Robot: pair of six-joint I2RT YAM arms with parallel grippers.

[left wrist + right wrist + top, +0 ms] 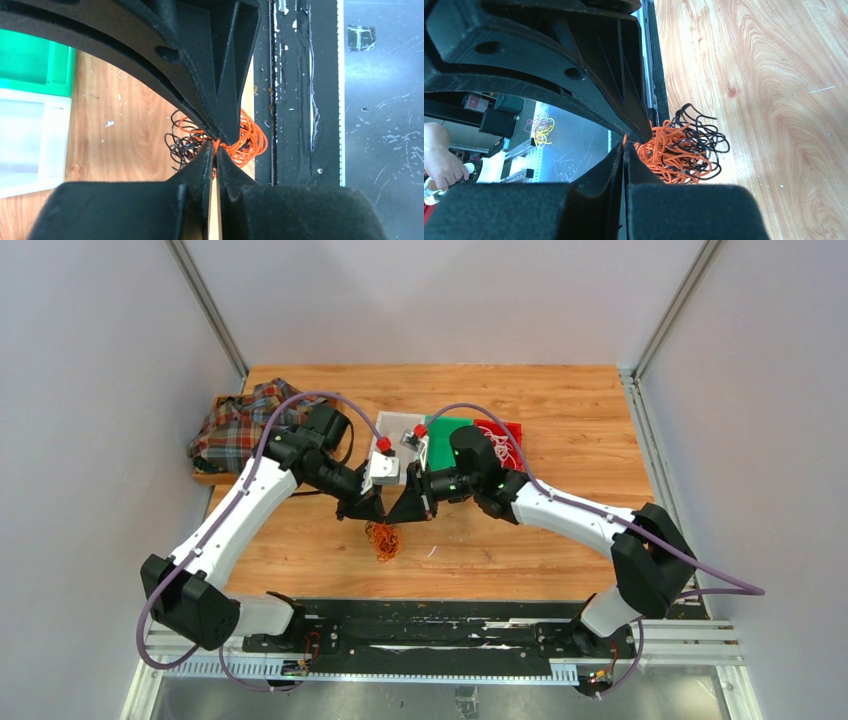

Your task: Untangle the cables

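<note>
From above, the two arms meet over the middle of the brown wooden table [560, 410]. The left gripper [378, 516] and the right gripper [394, 516] point their tips at each other, almost touching. A bunch of thin, curly orange and black cables [382, 541] hangs just under the tips, near the front edge of the table. I cannot tell if the bunch touches the wood. Behind the arms sit a see-through plastic box [398, 422], a green plastic box [447, 430] and a red plastic box [508, 430] in a row. A checked cloth [235, 425] lies at the far left.

In the left wrist view, the left gripper [215, 152] is squeezed nearly all the way closed, with an orange strand pinched in its tips. The right gripper [223, 131] comes down from above to the same spot. The cables [250, 142] bunch up just past the tips, with black loops on the left.

In the right wrist view, the right gripper [624, 150] is closed tight, and orange strands run right into its tips. The cables [676, 150] sit just beside it, over the wood.
</note>
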